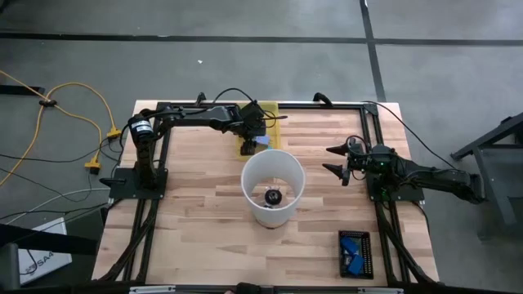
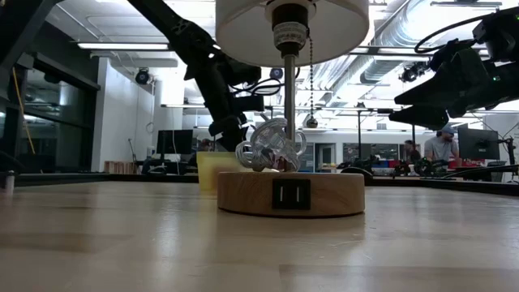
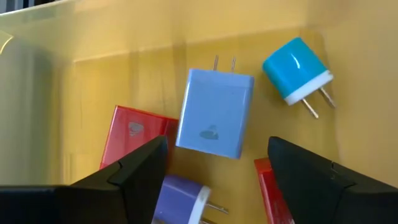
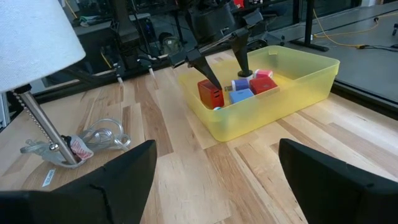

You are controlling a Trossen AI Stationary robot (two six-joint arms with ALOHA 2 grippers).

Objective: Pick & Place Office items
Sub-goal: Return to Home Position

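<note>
The office items are small plug-in chargers lying flat on the floor of a yellow translucent tray (image 4: 273, 106) at the table's far side. They include a light-blue one (image 3: 214, 112), a cyan round one (image 3: 295, 67), a red one (image 3: 134, 134), a purple one (image 3: 180, 196) and a second red one (image 3: 270, 186). My left gripper (image 3: 217, 149) reaches down into the tray from above, open, its fingers either side of the light-blue charger's near end. My right gripper (image 1: 331, 159) waits open at the table's right, with nothing between its fingers.
A table lamp with a white shade (image 1: 273, 186) on a round wooden base (image 2: 290, 193) stands mid-table, just in front of the tray. A clear tangled piece (image 4: 93, 140) lies on the base. A black case with blue parts (image 1: 355, 253) sits near the front right corner.
</note>
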